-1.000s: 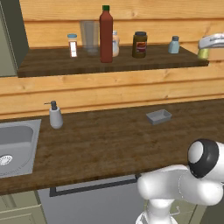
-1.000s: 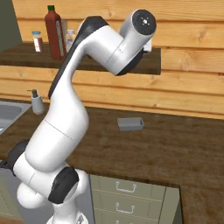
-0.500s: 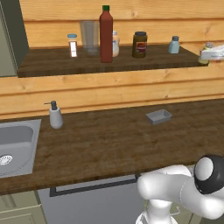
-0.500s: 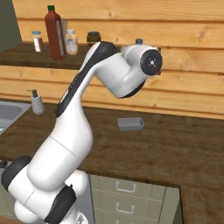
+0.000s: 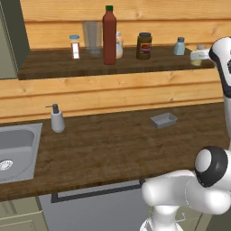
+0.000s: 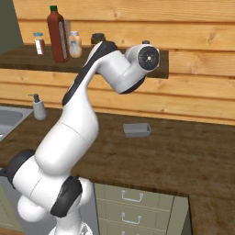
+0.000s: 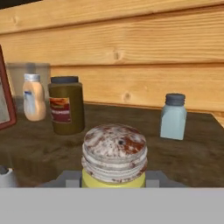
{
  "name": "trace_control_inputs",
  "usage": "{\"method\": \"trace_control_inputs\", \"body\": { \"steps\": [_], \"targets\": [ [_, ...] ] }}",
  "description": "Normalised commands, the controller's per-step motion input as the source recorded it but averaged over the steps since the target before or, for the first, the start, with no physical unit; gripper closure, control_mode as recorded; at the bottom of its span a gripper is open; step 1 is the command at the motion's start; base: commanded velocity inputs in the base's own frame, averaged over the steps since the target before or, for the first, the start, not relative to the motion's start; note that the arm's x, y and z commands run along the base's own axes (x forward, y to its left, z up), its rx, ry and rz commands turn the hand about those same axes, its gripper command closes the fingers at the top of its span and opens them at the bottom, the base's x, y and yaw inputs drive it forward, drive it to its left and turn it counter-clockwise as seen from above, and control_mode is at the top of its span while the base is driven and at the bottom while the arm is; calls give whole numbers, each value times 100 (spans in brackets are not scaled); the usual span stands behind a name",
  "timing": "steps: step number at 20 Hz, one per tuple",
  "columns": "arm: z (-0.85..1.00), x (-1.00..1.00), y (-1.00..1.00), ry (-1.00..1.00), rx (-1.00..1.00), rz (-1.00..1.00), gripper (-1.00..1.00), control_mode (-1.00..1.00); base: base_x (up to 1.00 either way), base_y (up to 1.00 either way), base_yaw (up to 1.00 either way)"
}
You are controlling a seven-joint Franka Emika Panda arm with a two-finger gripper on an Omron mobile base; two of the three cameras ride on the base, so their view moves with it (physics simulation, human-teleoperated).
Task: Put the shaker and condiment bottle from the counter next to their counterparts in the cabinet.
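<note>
My gripper is shut on the shaker, a yellow-green cylinder with a worn grey-silver cap, close in the hand view. In the left base view my gripper holds it over the cabinet shelf's right end, just right of the pale blue shaker. I cannot tell whether it touches the shelf. The red condiment bottle stands upright on the shelf, with the cream bottle just behind it. The counter lies below.
On the shelf also stand a dark brown jar, a clear glass and a small white shaker. The counter carries a grey pump dispenser, a small grey tray and the steel sink.
The hand with the shaker has come down and moved left along the shelf toward the pale blue shaker. The elbow has swung lower and to the right.
</note>
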Motion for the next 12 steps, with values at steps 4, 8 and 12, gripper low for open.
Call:
{"method": "trace_control_inputs", "body": {
  "steps": [4, 8, 12],
  "targets": [
    [0, 39, -8, -2, 0, -2, 100, -100, 0, 0, 0],
    [-1, 37, -2, -6, 0, 0, 100, -100, 0, 0, 0],
    [-21, 37, 0, -4, -1, 0, 100, -100, 0, 0, 0]
  ]
}}
